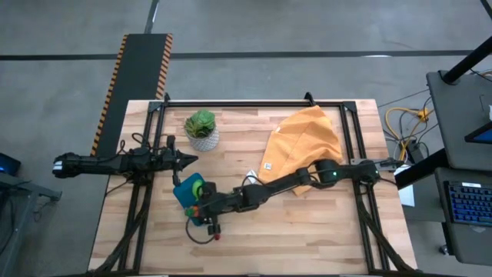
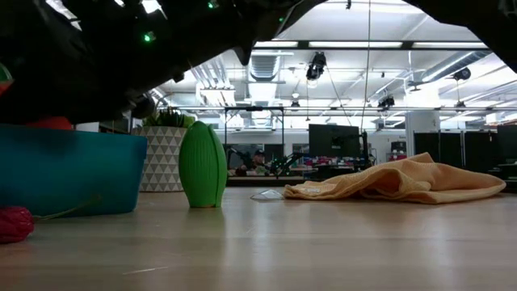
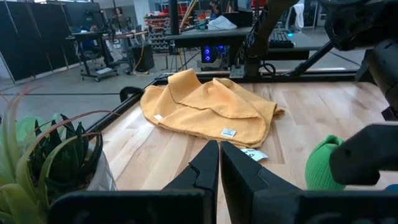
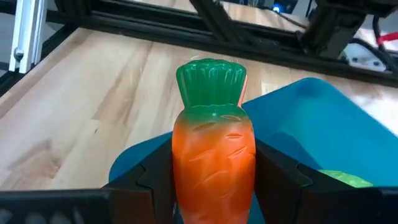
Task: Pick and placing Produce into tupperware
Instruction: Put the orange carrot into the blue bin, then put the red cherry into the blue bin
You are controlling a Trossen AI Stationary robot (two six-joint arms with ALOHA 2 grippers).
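Note:
The teal tupperware (image 1: 183,191) sits left of the table's middle and also shows in the low view (image 2: 73,170). My right gripper (image 1: 202,209) hangs over its near right corner, shut on an orange carrot (image 4: 213,155) with a green top. A yellow-green piece (image 4: 341,179) lies inside the tupperware. A green toy (image 2: 202,166) stands upright on the table beside the tupperware's right side. A red piece (image 2: 12,224) lies on the table near it. My left gripper (image 1: 190,159) is shut and empty, left of the plant, above the table. My right gripper pinches the carrot's orange body (image 4: 180,162) between its two fingers (image 4: 277,174), one on each side. The carrot lies along the fingers, its green top (image 4: 211,81) pointing away from the wrist. It is lifted clear above the tupperware (image 4: 311,124).
A leafy plant in a white patterned pot (image 1: 201,129) stands at the far left. A large orange cloth (image 1: 304,146) lies to the right, under my right arm. A small white tag (image 3: 252,154) lies on the wood near the cloth. Black frame rails run along the table's edges.

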